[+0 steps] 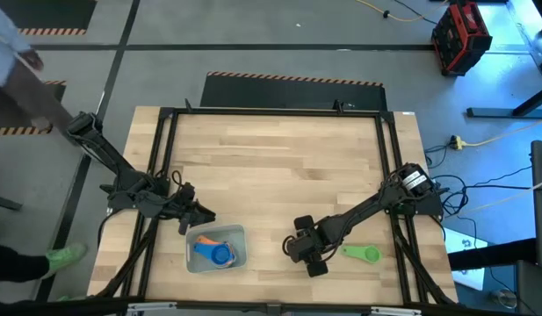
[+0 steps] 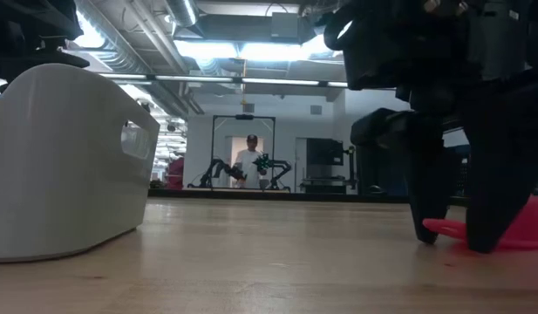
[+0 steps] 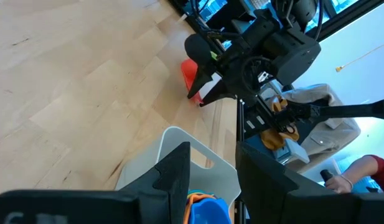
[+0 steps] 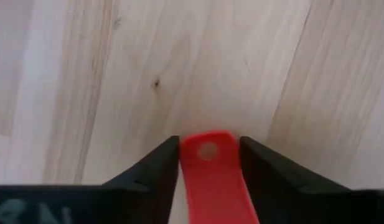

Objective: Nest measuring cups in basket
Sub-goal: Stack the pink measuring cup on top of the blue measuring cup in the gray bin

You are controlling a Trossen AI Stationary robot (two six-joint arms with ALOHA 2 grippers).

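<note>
So the right gripper is down on the tabletop with the pink cup's flat handle sitting right between its fingers, which are just about touching it on both sides. The basket near the front edge has a blue cup with some orange in it, and a green cup lies on the wood beside the right arm. The left gripper hangs just at the basket's rim, fingers partly spread and holding nothing.

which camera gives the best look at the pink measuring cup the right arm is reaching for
The right wrist view: the pink cup's handle fills the gap between the right gripper's fingers. The low view shows only its edge, the left wrist view a far patch, the high view none.
</note>
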